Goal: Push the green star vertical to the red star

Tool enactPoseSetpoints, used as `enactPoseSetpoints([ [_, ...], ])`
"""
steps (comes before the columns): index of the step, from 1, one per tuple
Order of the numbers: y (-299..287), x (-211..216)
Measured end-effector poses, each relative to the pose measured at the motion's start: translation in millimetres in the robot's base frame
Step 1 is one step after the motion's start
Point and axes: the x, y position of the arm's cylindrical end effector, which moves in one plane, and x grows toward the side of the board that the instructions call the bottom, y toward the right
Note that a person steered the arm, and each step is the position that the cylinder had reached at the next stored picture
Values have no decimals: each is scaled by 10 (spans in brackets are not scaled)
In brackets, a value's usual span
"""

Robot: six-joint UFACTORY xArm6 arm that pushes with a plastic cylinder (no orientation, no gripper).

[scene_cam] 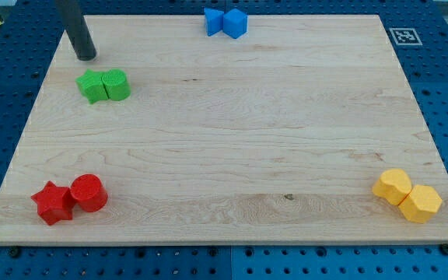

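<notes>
The green star [92,85] lies near the board's upper left, touching a green round block [117,84] on its right. The red star [53,203] lies at the lower left, touching a red round block [89,193] on its right. My tip [87,57] stands just above the green star, a little to its left, with a small gap between them. The red star sits far below the green star, slightly further to the view's left.
Two blue blocks [225,22] touch at the top edge. Two yellow blocks [407,196] touch at the lower right. The wooden board [232,140] lies on a blue pegboard; a marker tag [404,35] sits at its top right corner.
</notes>
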Motion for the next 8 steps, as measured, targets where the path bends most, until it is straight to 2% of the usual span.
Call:
enactPoseSetpoints([
  [2, 0, 488],
  [3, 62, 532],
  [5, 78, 296],
  [6, 331, 296],
  [7, 395, 389],
  [8, 376, 717],
])
